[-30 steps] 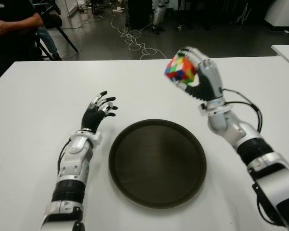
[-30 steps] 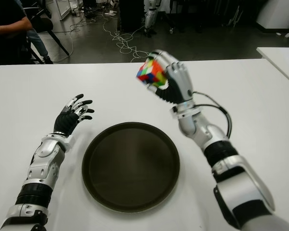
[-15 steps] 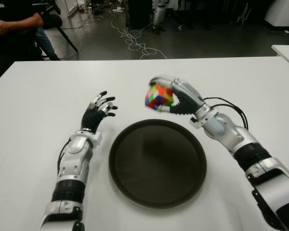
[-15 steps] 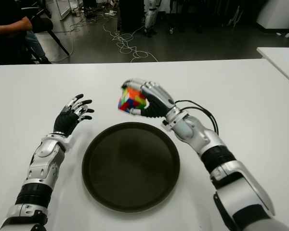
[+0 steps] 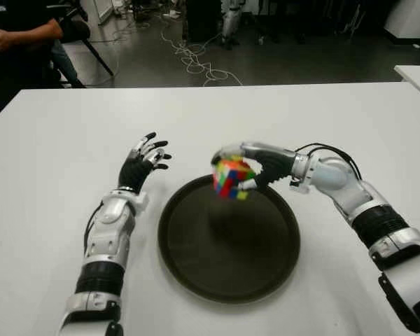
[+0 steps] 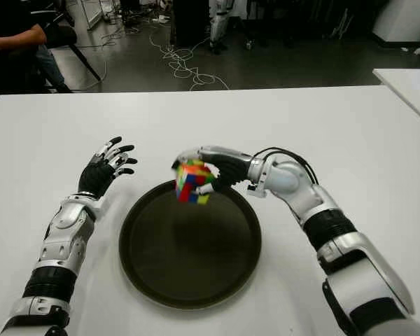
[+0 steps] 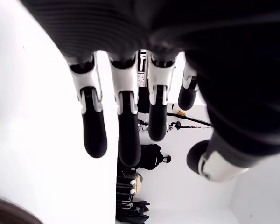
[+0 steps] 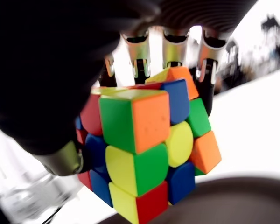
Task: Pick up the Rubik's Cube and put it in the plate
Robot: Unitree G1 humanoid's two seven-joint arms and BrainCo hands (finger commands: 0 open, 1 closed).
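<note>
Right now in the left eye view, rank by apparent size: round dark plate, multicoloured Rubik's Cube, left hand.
1. Round dark plate, clearly largest.
2. and 3. Multicoloured Rubik's Cube, held over the plate in the right hand, and the open left hand: similar, and the raised cube is nearer, so unranked.

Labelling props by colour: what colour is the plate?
The plate is dark brown, almost black, seen best in the left eye view.

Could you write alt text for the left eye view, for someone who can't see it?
A robot's right hand holds a Rubik's Cube over the far rim of a dark round plate on a white table; its open left hand shows left of the plate.
</note>
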